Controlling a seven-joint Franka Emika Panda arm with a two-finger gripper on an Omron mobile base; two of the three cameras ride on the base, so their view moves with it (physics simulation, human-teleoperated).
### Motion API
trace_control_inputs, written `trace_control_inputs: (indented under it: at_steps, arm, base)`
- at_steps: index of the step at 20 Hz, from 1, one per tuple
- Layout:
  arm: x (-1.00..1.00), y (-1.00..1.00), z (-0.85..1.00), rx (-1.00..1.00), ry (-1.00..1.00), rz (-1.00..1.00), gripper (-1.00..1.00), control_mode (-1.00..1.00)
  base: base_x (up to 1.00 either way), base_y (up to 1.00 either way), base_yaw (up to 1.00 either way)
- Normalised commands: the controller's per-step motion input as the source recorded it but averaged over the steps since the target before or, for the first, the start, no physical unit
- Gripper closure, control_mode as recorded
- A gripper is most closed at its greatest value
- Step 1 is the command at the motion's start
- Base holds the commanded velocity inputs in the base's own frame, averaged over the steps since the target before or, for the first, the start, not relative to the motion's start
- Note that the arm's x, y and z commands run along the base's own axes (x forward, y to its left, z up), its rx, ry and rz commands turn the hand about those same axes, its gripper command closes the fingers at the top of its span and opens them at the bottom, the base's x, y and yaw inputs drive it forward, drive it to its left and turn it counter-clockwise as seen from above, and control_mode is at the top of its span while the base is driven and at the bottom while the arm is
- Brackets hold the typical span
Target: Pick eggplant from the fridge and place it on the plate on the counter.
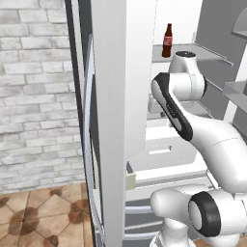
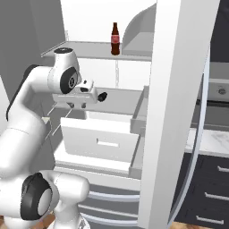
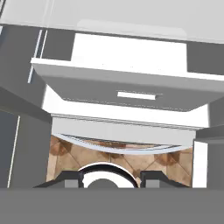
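Dark-tipped and spread with nothing between its fingers, the gripper (image 3: 112, 177) is hanging above the fridge (image 2: 103, 134) drawer (image 3: 127, 94), eggplant in view on the shelf beside it, so it is probably ready to go on reaching for it.

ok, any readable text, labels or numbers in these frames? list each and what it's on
None can be read.
The bottle on the upper fridge shelf has a red label band; any print on it is too small and blurred to read.
The fridge drawer front carries a plain pale handle slot and no lettering.
The oven knob beside the fridge has no legible marking.
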Motion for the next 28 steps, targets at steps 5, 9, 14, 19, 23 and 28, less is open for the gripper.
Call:
trace_control_inputs:
  at_steps: [5, 9, 14, 19, 23, 28]
  arm:
    - [0.11, 0.00, -0.27, 0.00, 0.00, -0.13, -1.00, -1.00]
    - [0.21, 0.00, -0.34, 0.00, -0.06, -0.18, -1.00, -1.00]
    - [0.09, 0.03, -0.05, 0.01, -0.26, -0.06, -1.00, -1.00]
    - [0.12, 0.00, 0.00, 0.01, -0.31, 0.00, -1.00, -1.00]
    - [0.32, 0.00, 0.04, 0.00, -0.08, 0.00, -1.00, -1.00]
    - [0.39, -0.01, 0.00, 0.00, 0.00, 0.00, -1.00, -1.00]
  base:
    - [0.00, 0.00, 0.00]
    - [0.00, 0.00, 0.00]
    - [0.00, 0.00, 0.00]
    - [0.00, 0.00, 0.00]
    - [0.00, 0.00, 0.00]
    - [0.00, 0.00, 0.00]
